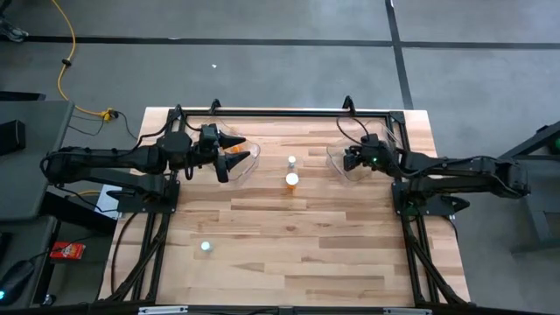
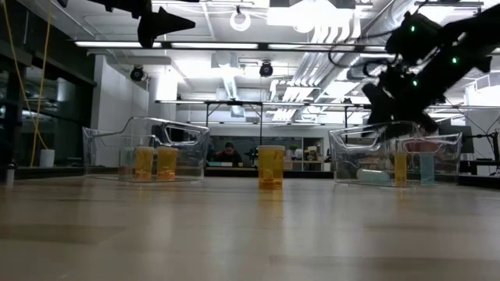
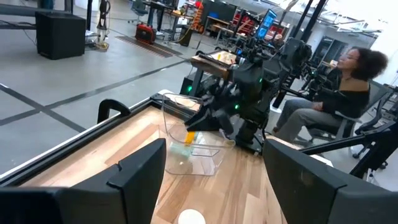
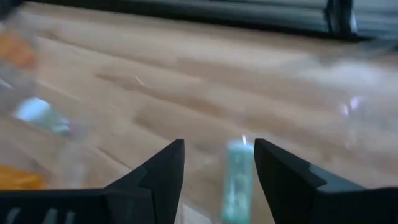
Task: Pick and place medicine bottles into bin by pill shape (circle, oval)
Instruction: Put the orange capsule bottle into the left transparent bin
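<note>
The middle of the bench point(image 1: 289, 236) is interrupted only by an orange bottle point(image 1: 292, 181) and a pale bottle point(image 1: 291, 162) just behind it. To either side of the orange bottle, bare wood is left as far as the left bin point(image 1: 241, 159) and the right bin point(image 1: 354, 157). The left bin is overhung by the left tool point(image 1: 236, 150), its fingers spread; the right bin is covered by the right tool point(image 1: 350, 159), also spread. Nearer the front, one small bottle point(image 1: 206, 247) stands alone.

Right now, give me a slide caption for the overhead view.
Both grippers, left and right, hover over clear bins while three medicine bottles remain on the wooden table.
</note>
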You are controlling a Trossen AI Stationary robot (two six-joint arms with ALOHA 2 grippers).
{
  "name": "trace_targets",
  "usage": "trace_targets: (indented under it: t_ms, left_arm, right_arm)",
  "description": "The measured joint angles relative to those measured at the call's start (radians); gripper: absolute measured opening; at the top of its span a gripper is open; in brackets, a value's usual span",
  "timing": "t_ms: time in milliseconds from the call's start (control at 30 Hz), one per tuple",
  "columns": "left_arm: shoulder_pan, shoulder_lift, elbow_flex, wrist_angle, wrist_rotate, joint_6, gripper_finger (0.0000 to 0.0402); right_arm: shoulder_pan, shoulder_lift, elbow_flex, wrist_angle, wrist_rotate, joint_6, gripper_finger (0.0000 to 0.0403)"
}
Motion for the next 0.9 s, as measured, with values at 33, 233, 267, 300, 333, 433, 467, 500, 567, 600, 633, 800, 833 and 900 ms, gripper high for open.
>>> trace_targets:
  t_ms: [33,233,267,300,333,433,467,500,567,600,633,800,833,900]
  left_arm:
    - [0.000,-0.004,0.000,-0.002,0.000,0.000,0.0257]
    - [0.000,-0.057,0.000,-0.003,0.000,0.041,0.0257]
    - [0.000,-0.068,0.000,-0.003,0.003,0.045,0.0257]
    - [0.000,-0.080,0.000,-0.003,0.005,0.045,0.0257]
    - [0.000,-0.091,0.000,-0.004,0.011,0.045,0.0257]
    - [0.000,-0.120,0.000,-0.003,0.061,0.047,0.0257]
    - [0.000,-0.126,0.000,-0.003,0.082,0.055,0.0257]
    - [0.000,-0.132,0.000,-0.004,0.102,0.061,0.0257]
    - [0.000,-0.139,0.000,-0.003,0.127,0.064,0.0257]
    - [0.000,-0.140,0.000,-0.003,0.134,0.062,0.0257]
    - [0.000,-0.140,0.000,-0.003,0.135,0.060,0.0257]
    - [0.000,-0.141,0.000,-0.004,0.135,0.060,0.0257]
    - [0.000,-0.140,0.000,-0.004,0.135,0.060,0.0257]
    - [0.000,-0.141,0.000,-0.004,0.135,0.060,0.0257]
  right_arm:
    - [0.000,-0.014,0.018,-0.007,-0.001,-0.024,0.0188]
    - [0.009,-0.117,0.147,-0.022,-0.058,-0.175,0.0188]
    - [0.015,-0.135,0.167,-0.016,-0.078,-0.202,0.0188]
    - [0.022,-0.151,0.185,0.000,-0.102,-0.229,0.0188]
    - [0.031,-0.166,0.201,0.024,-0.135,-0.259,0.0188]
    - [0.059,-0.202,0.228,0.118,-0.244,-0.342,0.0188]
    - [0.070,-0.209,0.230,0.153,-0.280,-0.366,0.0188]
    - [0.081,-0.214,0.230,0.186,-0.314,-0.384,0.0188]
    - [0.102,-0.219,0.230,0.246,-0.361,-0.413,0.0188]
    - [0.113,-0.219,0.230,0.266,-0.369,-0.422,0.0188]
    - [0.122,-0.218,0.230,0.279,-0.374,-0.431,0.0188]
    - [0.140,-0.217,0.230,0.293,-0.374,-0.444,0.0188]
    - [0.140,-0.217,0.230,0.293,-0.373,-0.444,0.0188]
    - [0.140,-0.217,0.230,0.294,-0.373,-0.444,0.0188]
